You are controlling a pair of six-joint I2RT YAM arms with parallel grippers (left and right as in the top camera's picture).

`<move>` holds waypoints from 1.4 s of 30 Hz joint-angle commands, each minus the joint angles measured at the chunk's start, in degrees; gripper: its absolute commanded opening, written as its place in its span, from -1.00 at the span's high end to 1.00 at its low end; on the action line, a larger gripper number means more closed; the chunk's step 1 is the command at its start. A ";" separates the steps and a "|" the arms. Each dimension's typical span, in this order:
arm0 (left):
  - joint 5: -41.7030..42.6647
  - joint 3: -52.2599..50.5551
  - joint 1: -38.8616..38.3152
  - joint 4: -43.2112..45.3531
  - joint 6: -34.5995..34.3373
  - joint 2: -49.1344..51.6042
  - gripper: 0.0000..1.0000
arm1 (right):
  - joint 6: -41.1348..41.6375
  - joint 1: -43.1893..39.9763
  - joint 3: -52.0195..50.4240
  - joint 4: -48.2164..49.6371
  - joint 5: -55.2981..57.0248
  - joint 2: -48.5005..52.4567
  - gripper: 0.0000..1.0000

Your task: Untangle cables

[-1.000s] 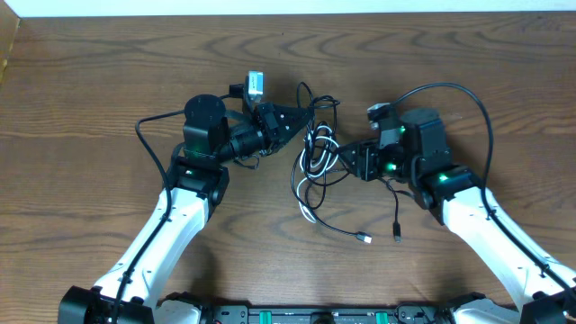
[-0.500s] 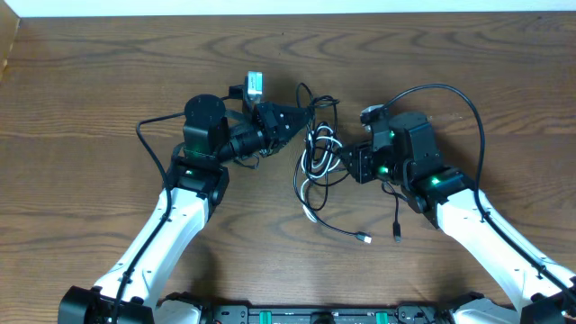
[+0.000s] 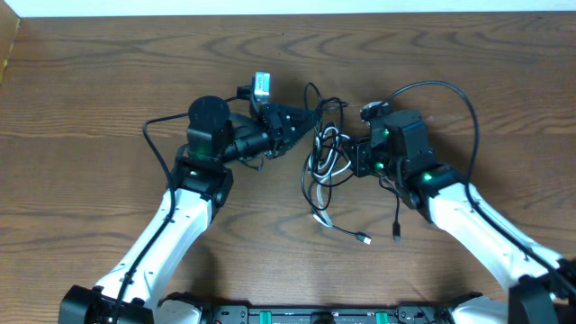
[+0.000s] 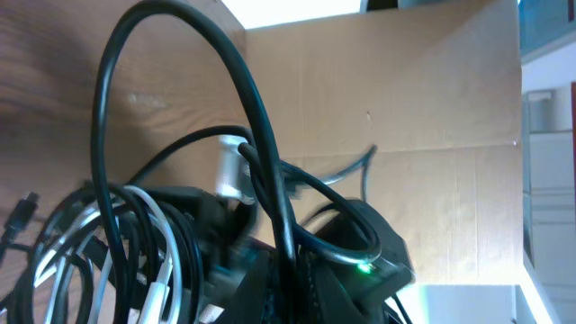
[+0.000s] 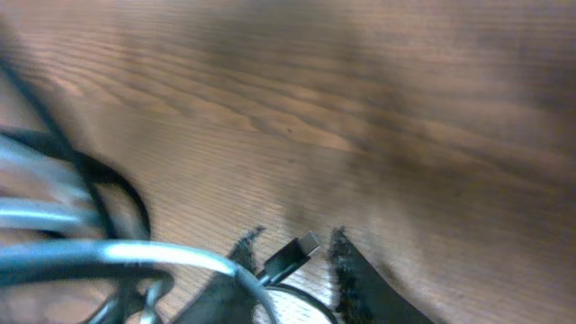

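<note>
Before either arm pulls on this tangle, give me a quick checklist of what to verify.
1. Hold of the left gripper on the cables: ok, its fingers are shut on them.
2. The right gripper open, with a white loop at its tips: ok.
3. Two loose plug ends flat on the table: ok.
4. Cables separated: not ok, black and white loops cross between the arms.

- Left arm (image 3: 180, 220): white shells, black joint housings.
- Right arm (image 3: 477, 225): same colours; thick black wire (image 3: 441, 84) loops above wrist.
- Right tool (image 5: 290, 247): black, jagged-edged fingers.
</note>
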 commanded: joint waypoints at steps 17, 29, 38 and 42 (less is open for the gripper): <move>6.49 0.63 0.66 1.33 0.15 -0.98 0.85 | 4.04 -19.19 0.13 -2.19 42.23 0.57 0.93; 3.21 0.63 2.64 1.31 9.22 -0.98 0.86 | 4.04 -33.05 0.13 -4.39 18.40 -1.44 0.37; 3.93 0.63 2.62 1.29 27.89 -0.98 0.85 | -1.88 -33.03 0.13 -4.39 -21.14 -5.38 -0.36; 3.96 0.63 2.62 1.29 35.04 -0.98 0.85 | -5.46 -33.03 0.13 -4.39 -40.28 -6.51 -0.46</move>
